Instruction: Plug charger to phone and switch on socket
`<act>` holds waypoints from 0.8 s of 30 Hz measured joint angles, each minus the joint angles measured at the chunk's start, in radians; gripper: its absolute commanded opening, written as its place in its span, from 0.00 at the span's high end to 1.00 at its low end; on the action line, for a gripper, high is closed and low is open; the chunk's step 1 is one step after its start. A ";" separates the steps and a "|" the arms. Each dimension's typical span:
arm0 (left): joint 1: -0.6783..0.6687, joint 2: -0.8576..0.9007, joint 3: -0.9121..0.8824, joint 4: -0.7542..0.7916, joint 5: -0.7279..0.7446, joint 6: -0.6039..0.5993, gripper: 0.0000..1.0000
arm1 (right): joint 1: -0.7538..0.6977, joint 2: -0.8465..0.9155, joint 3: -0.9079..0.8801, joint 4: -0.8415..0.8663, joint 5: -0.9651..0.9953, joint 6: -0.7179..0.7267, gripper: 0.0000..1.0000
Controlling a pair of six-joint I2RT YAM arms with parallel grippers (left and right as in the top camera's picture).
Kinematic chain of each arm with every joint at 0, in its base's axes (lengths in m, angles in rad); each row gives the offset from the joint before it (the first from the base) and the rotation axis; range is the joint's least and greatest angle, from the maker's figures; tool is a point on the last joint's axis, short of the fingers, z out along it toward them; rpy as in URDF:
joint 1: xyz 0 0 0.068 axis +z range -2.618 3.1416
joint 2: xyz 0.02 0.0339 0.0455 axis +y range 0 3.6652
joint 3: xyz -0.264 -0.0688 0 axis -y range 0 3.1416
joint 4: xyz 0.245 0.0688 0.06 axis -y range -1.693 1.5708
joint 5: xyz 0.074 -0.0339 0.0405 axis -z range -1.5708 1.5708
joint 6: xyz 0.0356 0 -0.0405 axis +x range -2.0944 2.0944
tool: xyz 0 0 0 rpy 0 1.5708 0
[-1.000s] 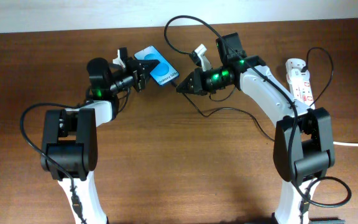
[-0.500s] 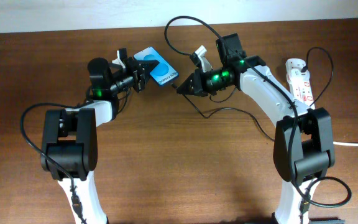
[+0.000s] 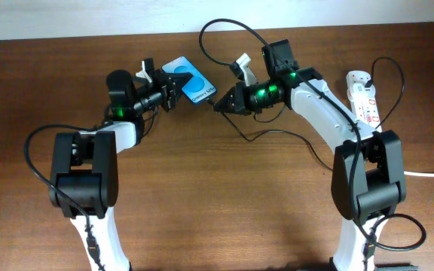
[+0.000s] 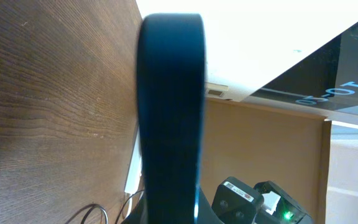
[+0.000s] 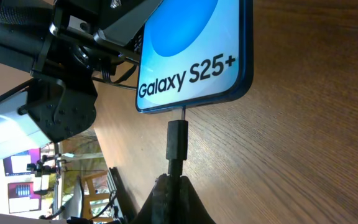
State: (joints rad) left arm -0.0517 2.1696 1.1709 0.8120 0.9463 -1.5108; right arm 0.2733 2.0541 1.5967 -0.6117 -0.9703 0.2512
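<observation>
My left gripper [image 3: 169, 92] is shut on the phone [image 3: 191, 80], a blue-screened smartphone held at the table's back centre. In the left wrist view the phone's dark edge [image 4: 169, 112] fills the middle. My right gripper [image 3: 221, 105] is shut on the charger's connector [image 5: 177, 142], a black plug. Its metal tip touches the phone's bottom edge [image 5: 191, 102], screen reading "Galaxy S25+". The black charger cable [image 3: 277, 134] loops over the table. The socket [image 3: 364, 96], a white power strip, lies at the far right.
The socket's thick white cord [image 3: 428, 175] runs off the right edge. A loop of black cable [image 3: 224, 26] arcs near the back wall behind the phone. Wooden table [image 3: 224, 203] in front of both arms.
The right gripper with the connector held still at the phone. The left arm and phone have not moved.
</observation>
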 measured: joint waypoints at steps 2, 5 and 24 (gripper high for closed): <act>0.000 0.000 0.000 0.000 -0.002 0.001 1.00 | 0.000 0.000 0.000 0.000 0.012 0.000 0.96; -0.003 0.000 0.000 0.000 -0.005 0.001 1.00 | 0.000 0.000 0.000 0.000 0.021 0.000 0.96; -0.005 0.000 0.000 0.000 -0.016 0.002 1.00 | 0.000 0.000 0.000 0.011 0.009 0.007 0.96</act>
State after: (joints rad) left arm -0.0570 2.1696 1.1709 0.8120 0.9298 -1.5093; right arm 0.2733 2.0541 1.5967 -0.6003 -0.9615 0.2584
